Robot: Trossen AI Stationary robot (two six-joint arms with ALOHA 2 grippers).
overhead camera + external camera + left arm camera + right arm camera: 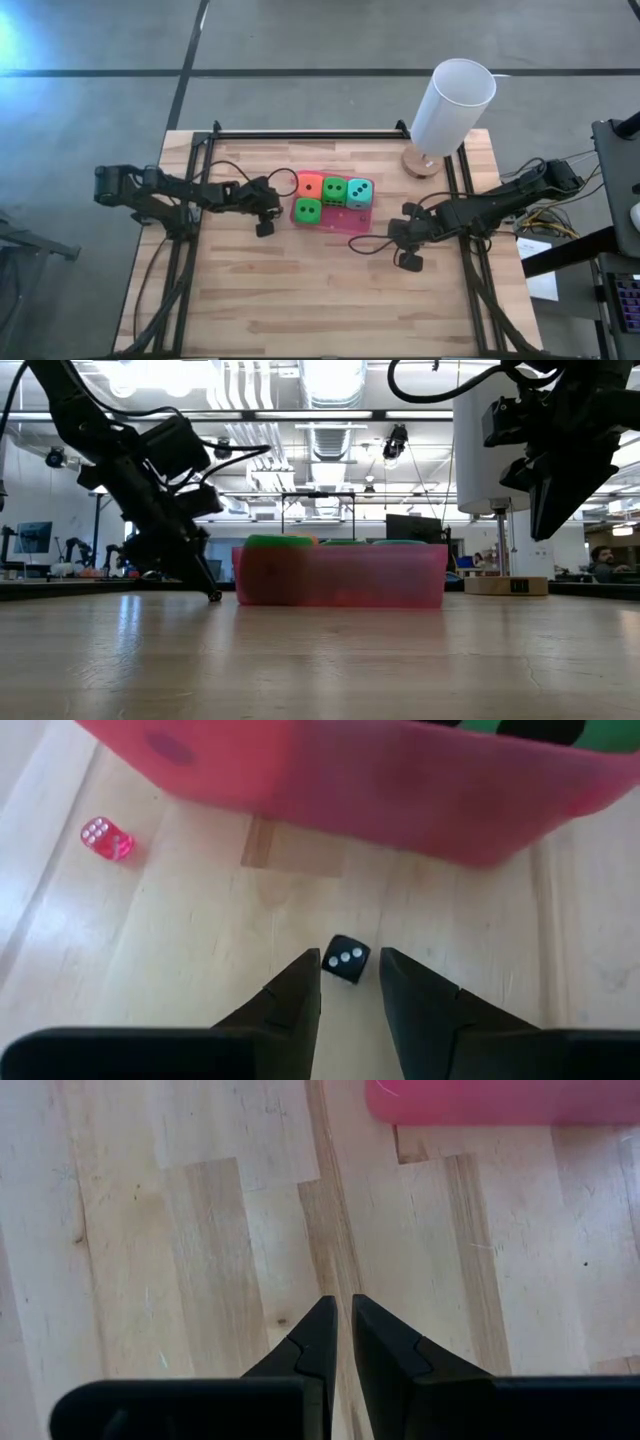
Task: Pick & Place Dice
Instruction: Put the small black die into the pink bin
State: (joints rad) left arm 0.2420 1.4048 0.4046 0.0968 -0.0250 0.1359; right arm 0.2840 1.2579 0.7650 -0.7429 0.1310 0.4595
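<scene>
Dice: four soft cubes with black pips sat together in the pink rectangular bin (345, 222) near the centre of the wooden tabletop (300, 300). In the high view the orange die (310, 186) held the 10 o'clock corner of the group, one bright green die (334, 189) lay just beside it toward 3 o'clock, the teal die (359, 192) stood at the 2 o'clock end, and the second bright green die (307, 210) lay at 7 o'clock, below the orange one.

Small dice: the left wrist view showed a tiny black die (346, 960) with white pips on the tabletop just ahead of the fingertips, and a tiny translucent pink die (107, 838) well apart from it, near the bin's edge.

Left gripper (264, 226): it hung at 9 o'clock from the bin, just beside its edge; the jaws stood slightly apart and held nothing, with the black die in line with the gap.

Right gripper (409, 261): it hung at 4 o'clock from the bin, near it but apart; the jaws were closed on nothing, over bare wood.

Tall white cylinder (451, 105): it stood upright on a round wooden base (421, 163) at 2 o'clock from the bin, near the tabletop's far edge.
</scene>
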